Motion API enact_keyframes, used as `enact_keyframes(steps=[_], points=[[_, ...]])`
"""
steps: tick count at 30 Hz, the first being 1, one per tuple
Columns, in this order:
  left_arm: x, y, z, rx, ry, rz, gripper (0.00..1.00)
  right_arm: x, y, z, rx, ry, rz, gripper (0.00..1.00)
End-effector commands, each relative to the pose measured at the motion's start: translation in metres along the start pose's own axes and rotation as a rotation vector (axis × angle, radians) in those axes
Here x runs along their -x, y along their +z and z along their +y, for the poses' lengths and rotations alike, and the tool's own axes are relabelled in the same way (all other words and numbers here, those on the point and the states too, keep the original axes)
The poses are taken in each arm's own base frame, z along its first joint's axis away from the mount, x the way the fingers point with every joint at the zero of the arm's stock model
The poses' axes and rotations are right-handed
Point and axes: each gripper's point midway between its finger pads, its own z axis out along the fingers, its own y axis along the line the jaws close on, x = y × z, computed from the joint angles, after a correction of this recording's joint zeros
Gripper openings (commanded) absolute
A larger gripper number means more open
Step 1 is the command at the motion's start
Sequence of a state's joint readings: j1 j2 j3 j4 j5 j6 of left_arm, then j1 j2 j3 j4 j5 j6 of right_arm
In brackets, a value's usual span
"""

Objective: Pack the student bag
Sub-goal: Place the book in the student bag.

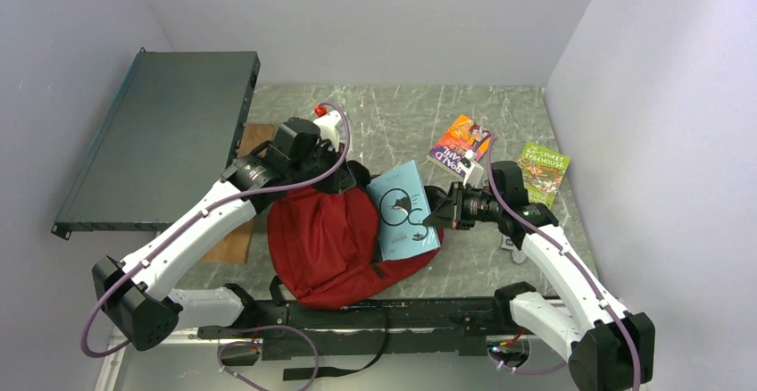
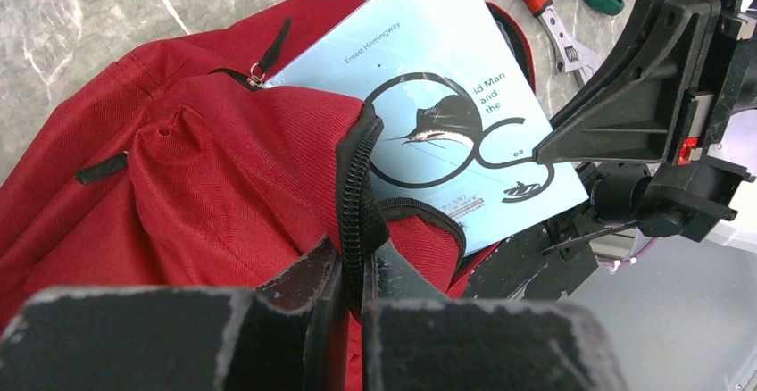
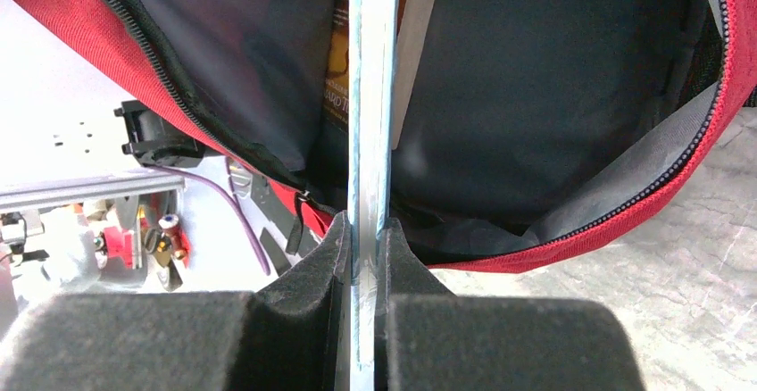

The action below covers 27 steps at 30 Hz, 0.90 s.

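- Red bag (image 1: 326,248) lies on the table (image 1: 402,123) between the two arms, mouth open.
- Left gripper (image 2: 353,270) is clenched on the bag's zipper edge (image 2: 355,177).
- Right gripper (image 3: 364,244) grasps a pale blue book (image 3: 370,96) by its edge, with the far end in the bag's mouth.
- Orange book (image 1: 460,145) and green book (image 1: 543,170) lie right of the bag.

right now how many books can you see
4: blue book at the mouth of the student bag; one book inside the bag; orange book and green book lying on the table. More may be hidden inside.

Even, bright overhead light; soft shadows; blurred foreground in wrist views.
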<state>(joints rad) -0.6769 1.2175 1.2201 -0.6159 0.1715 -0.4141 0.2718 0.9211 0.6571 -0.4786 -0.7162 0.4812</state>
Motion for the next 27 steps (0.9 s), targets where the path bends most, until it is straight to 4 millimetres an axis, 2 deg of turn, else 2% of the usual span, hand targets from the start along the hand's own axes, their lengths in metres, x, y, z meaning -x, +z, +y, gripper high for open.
enact_keyframes(steps=[1, 5, 8, 13, 18, 22, 27], points=[[0.036, -0.013, -0.011, -0.019, -0.002, -0.112, 0.0, 0.014, -0.008, 0.014, 0.017, -0.068, -0.063, 0.0], [0.039, -0.017, 0.007, 0.085, -0.04, -0.143, 0.0, 0.013, -0.018, 0.008, -0.054, -0.103, -0.074, 0.0], [0.043, -0.018, 0.014, 0.122, -0.063, -0.153, 0.0, 0.008, -0.017, 0.006, -0.055, -0.108, -0.055, 0.0], [0.048, -0.019, 0.004, 0.073, -0.049, -0.169, 0.0, 0.003, -0.012, 0.012, 0.006, -0.103, -0.023, 0.0], [0.052, -0.022, -0.016, -0.04, -0.018, -0.181, 0.0, 0.008, -0.004, 0.032, 0.129, -0.092, 0.002, 0.0], [0.053, -0.023, -0.026, -0.094, -0.003, -0.175, 0.0, 0.009, 0.005, 0.037, 0.171, -0.083, 0.031, 0.0], [0.053, -0.024, -0.037, -0.155, 0.009, -0.172, 0.0, 0.025, 0.014, 0.047, 0.231, -0.023, -0.01, 0.0]])
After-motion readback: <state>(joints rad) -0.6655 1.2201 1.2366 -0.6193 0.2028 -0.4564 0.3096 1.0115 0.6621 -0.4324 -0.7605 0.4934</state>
